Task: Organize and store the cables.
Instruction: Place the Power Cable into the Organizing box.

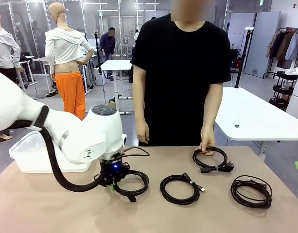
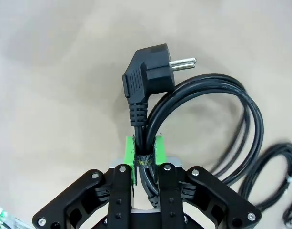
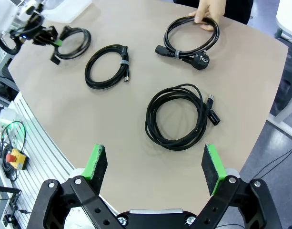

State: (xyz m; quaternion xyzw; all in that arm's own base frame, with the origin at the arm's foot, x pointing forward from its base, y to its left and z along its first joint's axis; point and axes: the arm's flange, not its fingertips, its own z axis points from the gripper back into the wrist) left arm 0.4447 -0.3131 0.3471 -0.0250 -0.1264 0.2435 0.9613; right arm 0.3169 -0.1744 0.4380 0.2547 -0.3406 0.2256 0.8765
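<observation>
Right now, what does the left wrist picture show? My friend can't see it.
The left arm's green-tipped fingers pinch a coiled black cable at its band, just below its two-pin plug. A tan table lies behind, with another cable at the right edge.

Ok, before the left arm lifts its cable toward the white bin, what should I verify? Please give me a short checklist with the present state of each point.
1. Grip: the left end effector is closed on the held cable at its band: ok.
2. Tangling: the held cable lies apart from the middle cable: ok.
3. Room in the white bin: cannot tell, its inside is mostly hidden.
4. The person's hand is away from the path: ok, it rests on the far cable, on the other side.
5. The right end effector is open and holds nothing, well away from the left arm: ok.
</observation>
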